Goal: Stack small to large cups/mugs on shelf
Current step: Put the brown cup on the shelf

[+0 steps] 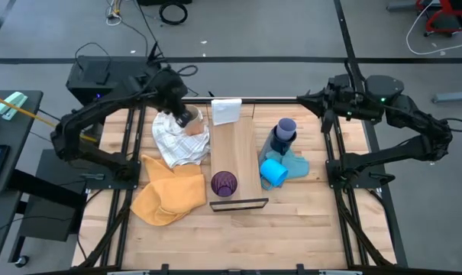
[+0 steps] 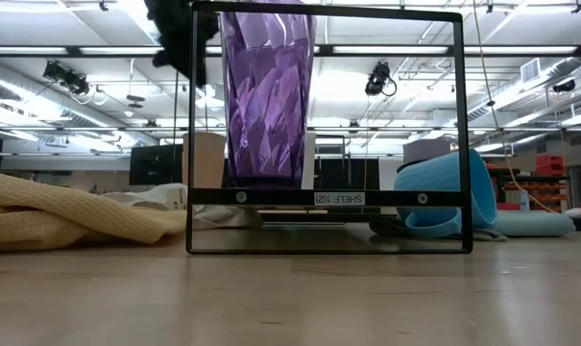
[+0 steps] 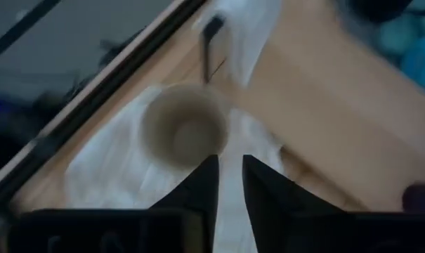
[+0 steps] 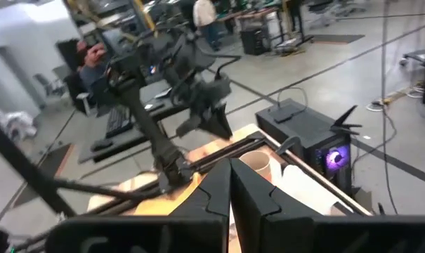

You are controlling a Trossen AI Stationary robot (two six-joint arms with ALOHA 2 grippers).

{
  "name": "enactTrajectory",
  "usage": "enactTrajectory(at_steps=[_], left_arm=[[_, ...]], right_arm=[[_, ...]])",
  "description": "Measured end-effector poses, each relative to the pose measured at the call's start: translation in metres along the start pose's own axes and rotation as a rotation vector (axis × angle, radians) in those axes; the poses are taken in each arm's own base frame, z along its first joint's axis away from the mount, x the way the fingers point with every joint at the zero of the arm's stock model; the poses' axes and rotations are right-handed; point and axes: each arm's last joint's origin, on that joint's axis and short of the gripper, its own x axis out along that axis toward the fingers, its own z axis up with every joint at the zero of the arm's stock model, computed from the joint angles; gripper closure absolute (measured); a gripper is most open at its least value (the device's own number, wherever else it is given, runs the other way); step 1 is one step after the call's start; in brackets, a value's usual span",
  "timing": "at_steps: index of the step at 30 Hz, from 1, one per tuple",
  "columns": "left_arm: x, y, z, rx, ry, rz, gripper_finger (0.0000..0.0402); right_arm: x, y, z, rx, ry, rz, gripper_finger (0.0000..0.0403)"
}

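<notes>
A tan cup (image 3: 184, 133) stands upright on a crumpled white cloth (image 1: 176, 139) left of the shelf (image 1: 234, 153). My left gripper (image 3: 230, 163) hangs above the cup, pointing steeply down, open by a narrow gap with nothing between the fingers. A dark purple tumbler (image 1: 224, 184) stands upright at the shelf's near end, behind the black frame (image 2: 324, 197). On a blue cloth (image 1: 295, 162) to the right, a navy mug (image 1: 285, 131) stands upright and a light blue mug (image 1: 273, 172) lies on its side. My right gripper (image 4: 230, 184) waits shut, high over the table's far right.
A yellow cloth (image 1: 169, 195) lies heaped at the near left. A small white box (image 1: 226, 111) stands at the shelf's far end. A person (image 4: 93, 57) sits in the room beyond the table. Bare wood shows along the near edge (image 1: 238, 237).
</notes>
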Motion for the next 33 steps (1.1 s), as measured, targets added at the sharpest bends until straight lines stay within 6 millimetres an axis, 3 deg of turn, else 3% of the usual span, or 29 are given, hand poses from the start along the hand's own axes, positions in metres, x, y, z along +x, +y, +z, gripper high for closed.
enactTrajectory(at_steps=[6,13,20,33], left_arm=[[-0.002,0.01,0.012,0.009,-0.097,-0.072,0.0297],[-0.003,0.027,0.014,-0.135,-0.062,-0.087,0.0283],[0.026,0.035,0.008,-0.184,0.141,-0.031,0.03],[0.068,0.039,0.012,-0.145,0.256,0.111,0.0303]], right_arm=[[0.007,-0.001,-0.001,0.063,0.003,-0.045,0.0388],[0.03,0.001,-0.008,0.104,0.06,-0.069,0.0388],[0.049,0.002,-0.014,0.114,0.108,-0.09,0.0388],[0.039,0.002,-0.011,0.117,0.088,-0.064,0.0388]])
